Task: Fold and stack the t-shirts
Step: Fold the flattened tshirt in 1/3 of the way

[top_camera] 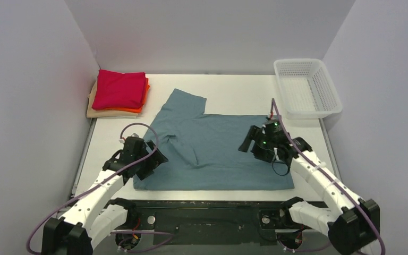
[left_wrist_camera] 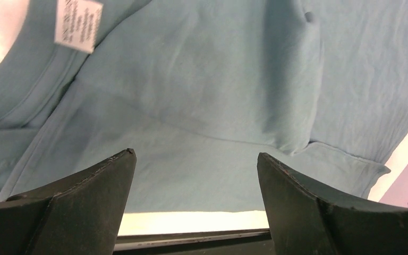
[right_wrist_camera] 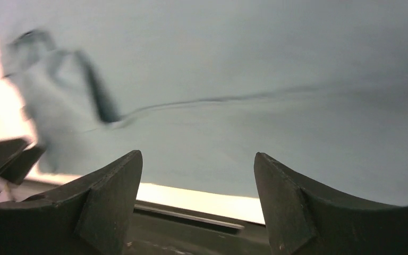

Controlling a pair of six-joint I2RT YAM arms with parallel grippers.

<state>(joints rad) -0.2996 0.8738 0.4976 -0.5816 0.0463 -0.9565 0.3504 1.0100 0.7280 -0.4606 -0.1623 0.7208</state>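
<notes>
A large teal-blue t-shirt [top_camera: 218, 154] lies spread flat in the middle of the table, one sleeve pointing to the back left. At the back left sits a stack of folded t-shirts: red [top_camera: 119, 87] on top, orange [top_camera: 144, 96] under it, beige [top_camera: 98, 110] at the bottom. My left gripper [top_camera: 158, 155] hovers open over the shirt's left edge; in the left wrist view its jaws [left_wrist_camera: 196, 159] frame bare teal cloth [left_wrist_camera: 202, 95]. My right gripper [top_camera: 247, 141] hangs open above the shirt's right half, with nothing between its fingers [right_wrist_camera: 197, 159].
A white mesh basket [top_camera: 297, 61] stands at the back right corner. Bare white table [top_camera: 234, 93] shows behind the shirt and along its front edge [left_wrist_camera: 191, 220]. Grey walls close in on the left, the back and the right.
</notes>
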